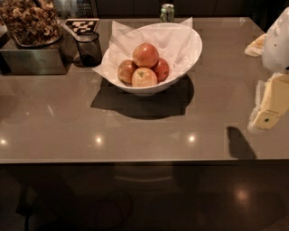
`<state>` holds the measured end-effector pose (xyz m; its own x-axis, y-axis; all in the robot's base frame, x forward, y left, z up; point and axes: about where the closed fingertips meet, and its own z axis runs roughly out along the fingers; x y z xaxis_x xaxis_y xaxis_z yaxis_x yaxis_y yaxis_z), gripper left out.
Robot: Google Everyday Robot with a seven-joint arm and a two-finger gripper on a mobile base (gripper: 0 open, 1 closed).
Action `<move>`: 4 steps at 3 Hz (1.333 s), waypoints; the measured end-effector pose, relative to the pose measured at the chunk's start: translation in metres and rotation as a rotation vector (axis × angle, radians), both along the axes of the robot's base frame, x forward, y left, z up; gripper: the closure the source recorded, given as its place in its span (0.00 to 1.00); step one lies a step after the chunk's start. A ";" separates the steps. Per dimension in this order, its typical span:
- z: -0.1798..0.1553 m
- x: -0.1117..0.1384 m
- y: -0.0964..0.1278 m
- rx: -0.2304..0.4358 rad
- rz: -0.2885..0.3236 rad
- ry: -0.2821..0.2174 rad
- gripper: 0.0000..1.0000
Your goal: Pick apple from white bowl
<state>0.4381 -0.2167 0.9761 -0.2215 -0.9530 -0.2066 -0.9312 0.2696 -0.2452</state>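
Note:
The white bowl (185, 56) stands at the back middle of the brown table, lined with white paper. Several apples are piled in it. The apple (145, 55), the largest one, orange-red, sits on top of the pile. A paler yellow-pink apple (144, 77) lies in front of it, a smaller dark red one (161, 69) to its right and another reddish one (126, 71) to its left. My gripper (271, 106), white and yellowish, hangs at the right edge of the view, well right of the bowl and above the table, holding nothing that I can see.
A small dark cup (89, 48) stands just left of the bowl. A green can (167, 12) stands behind the bowl. A tray of dried plants (29, 22) sits on a metal box at the back left. The table's front edge (135, 160) crosses the view.

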 end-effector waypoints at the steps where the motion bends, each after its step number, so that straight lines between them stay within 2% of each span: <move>1: 0.000 0.000 0.000 0.000 0.000 0.000 0.00; 2: 0.011 0.016 0.001 0.066 -0.041 -0.083 0.00; 3: 0.036 0.058 -0.008 0.258 -0.163 -0.219 0.00; 4: 0.065 0.119 -0.007 0.449 -0.238 -0.322 0.00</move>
